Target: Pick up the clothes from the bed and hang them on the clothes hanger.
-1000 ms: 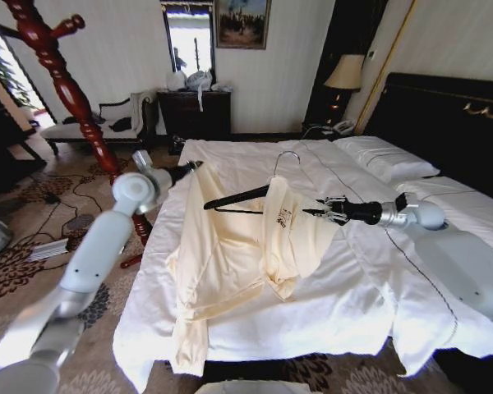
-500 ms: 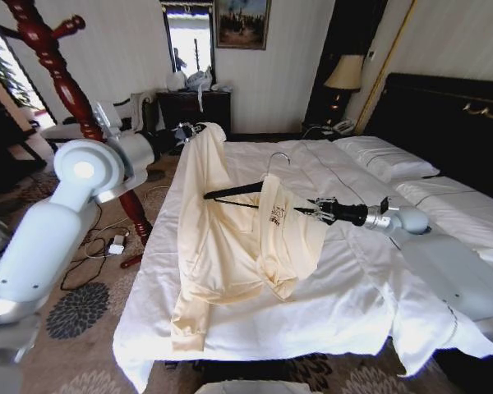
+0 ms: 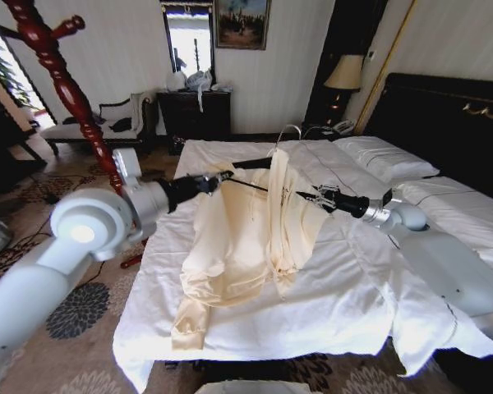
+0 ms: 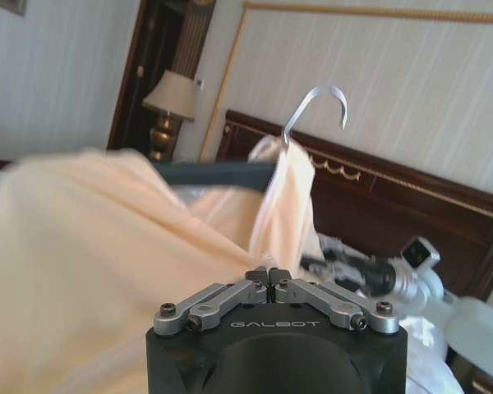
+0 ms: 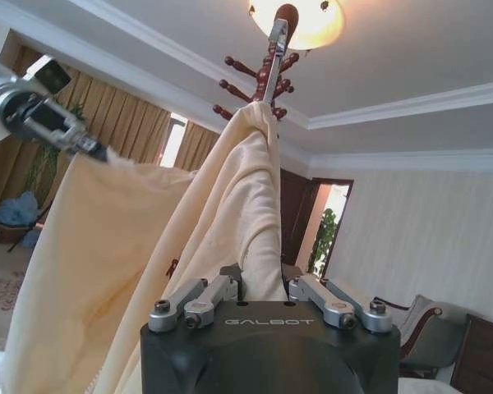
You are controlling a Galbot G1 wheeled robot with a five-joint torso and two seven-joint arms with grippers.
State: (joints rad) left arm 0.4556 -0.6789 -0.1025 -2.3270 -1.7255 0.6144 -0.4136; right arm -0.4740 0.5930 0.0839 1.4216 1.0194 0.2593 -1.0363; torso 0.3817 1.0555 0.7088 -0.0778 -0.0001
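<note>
Honestly this looks like the messy middle of the job. The clothes [image 3: 251, 226] are mostly lifted off the bed [image 3: 345, 304], a pale cream garment held up in the air between the two arms, with the lower part and one sleeve trailing down onto the white duvet at the near left corner. So "picked up" is only partly true.

The clothes hanger [image 3: 255, 164] is up in the air too, over the far middle of the bed, black bar tilted with its silver hook poking out the top. One shoulder of the garment seems to be draped over the hanger's right end, bunched near the hook. The left end of the bar is bare, so the other shoulder isn't on yet, as far as can be judged.

The left gripper [image 3: 216, 182] sits to the left of the hanger, fingers pinched closed on a fold of the cream fabric and pulling it out toward the bare end. In the left wrist view the fingertips [image 4: 261, 277] meet with cloth right at them. The right gripper [image 3: 316, 197] reaches in from the right at about the same height; its wrist view shows cloth running up between the fingers [image 5: 230, 283], and it looks clamped there, though whether it also holds the hanger's bar under the fabric can't be told.

Left to do: get the second shoulder on and square the thing up.
</note>
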